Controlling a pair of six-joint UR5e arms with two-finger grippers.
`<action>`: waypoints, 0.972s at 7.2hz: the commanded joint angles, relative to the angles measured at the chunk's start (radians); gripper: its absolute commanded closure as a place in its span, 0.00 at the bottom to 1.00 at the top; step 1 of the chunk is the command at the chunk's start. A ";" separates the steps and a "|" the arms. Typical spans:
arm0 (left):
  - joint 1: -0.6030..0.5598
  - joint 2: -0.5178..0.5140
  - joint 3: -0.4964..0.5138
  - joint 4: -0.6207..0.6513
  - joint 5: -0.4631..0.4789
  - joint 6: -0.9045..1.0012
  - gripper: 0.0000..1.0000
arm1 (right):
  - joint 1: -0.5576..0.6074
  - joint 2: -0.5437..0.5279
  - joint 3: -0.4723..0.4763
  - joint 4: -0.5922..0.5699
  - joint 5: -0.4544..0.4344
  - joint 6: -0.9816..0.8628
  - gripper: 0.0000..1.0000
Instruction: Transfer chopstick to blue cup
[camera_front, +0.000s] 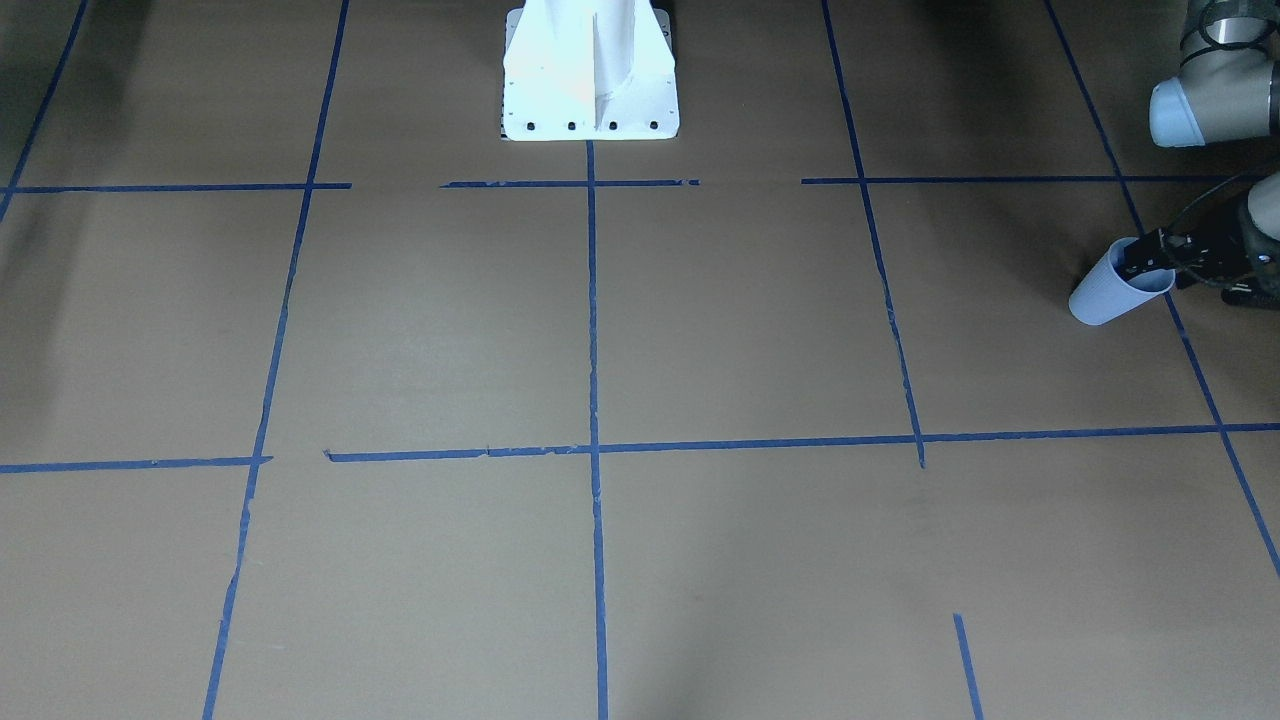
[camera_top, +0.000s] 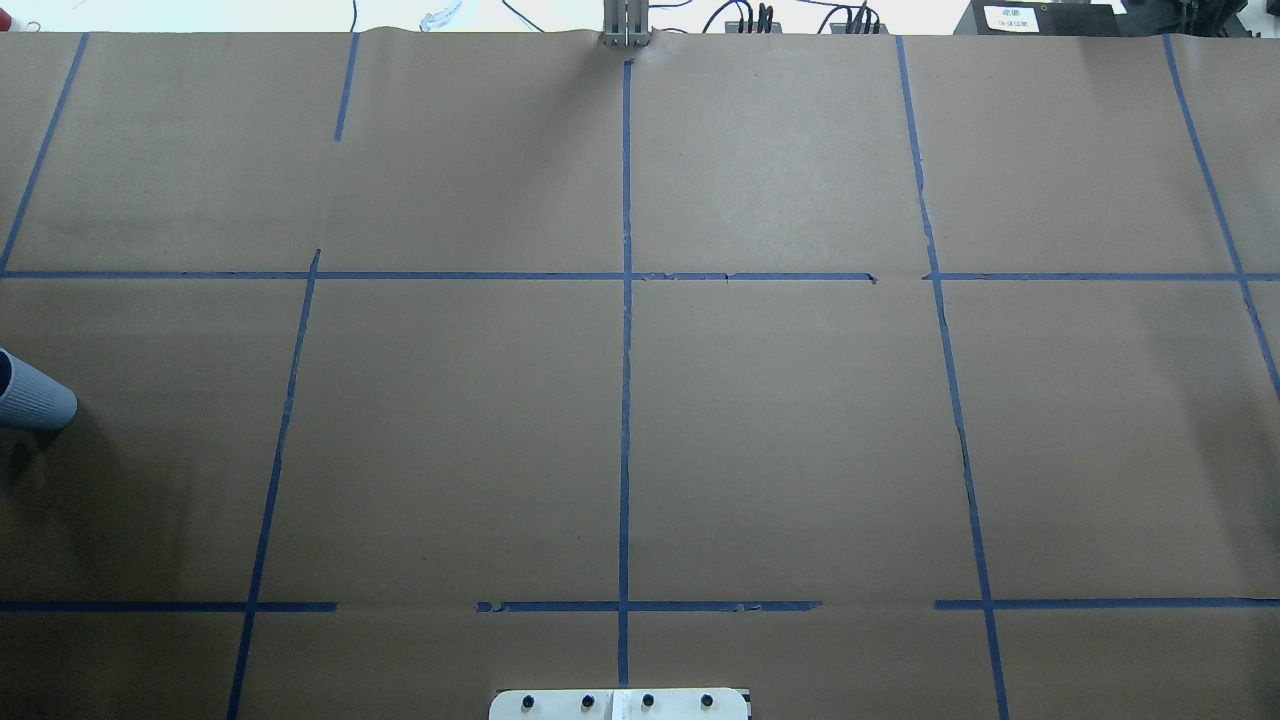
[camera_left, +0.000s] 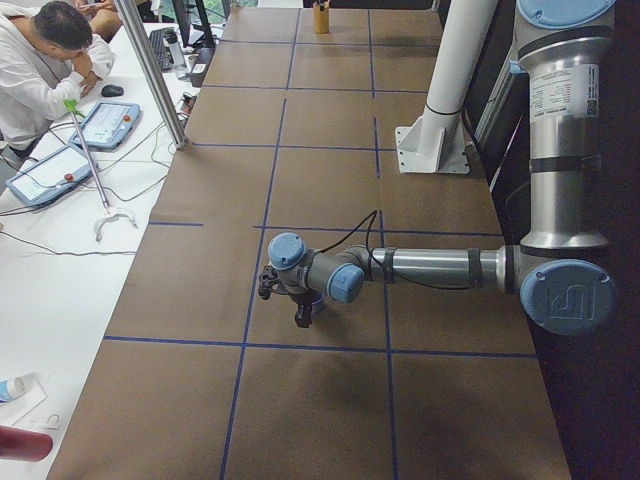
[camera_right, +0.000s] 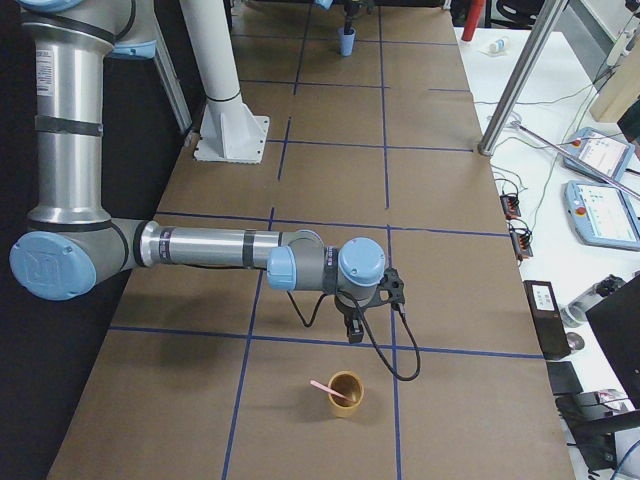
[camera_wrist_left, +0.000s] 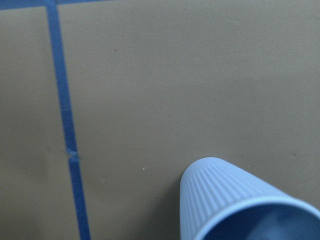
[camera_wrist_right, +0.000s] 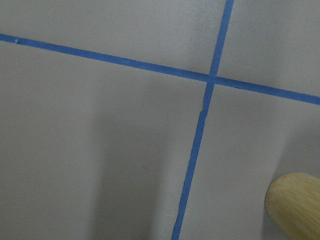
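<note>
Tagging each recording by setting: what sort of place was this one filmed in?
Most likely a robotics lab workcell. It shows a brown paper-covered table gridded with blue tape, a grey industrial robot arm near a white pedestal mount, and a seated person in white at a side bench with tablet-like teach pendants.

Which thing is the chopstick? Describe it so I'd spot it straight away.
In the right-end view, follow the big near arm across the brown table to its pincer. Just past it stands a tan cup; the chopstick is the thin pink stick leaning out of it.
</note>
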 joint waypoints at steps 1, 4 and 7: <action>0.003 -0.007 0.008 -0.008 0.000 -0.002 0.99 | -0.002 0.001 0.000 0.000 0.000 0.001 0.00; 0.009 -0.126 -0.172 0.094 -0.038 -0.349 1.00 | -0.003 0.001 0.003 0.001 0.000 0.001 0.00; 0.366 -0.449 -0.279 0.188 0.097 -0.900 1.00 | -0.005 0.003 0.007 0.003 0.000 0.001 0.00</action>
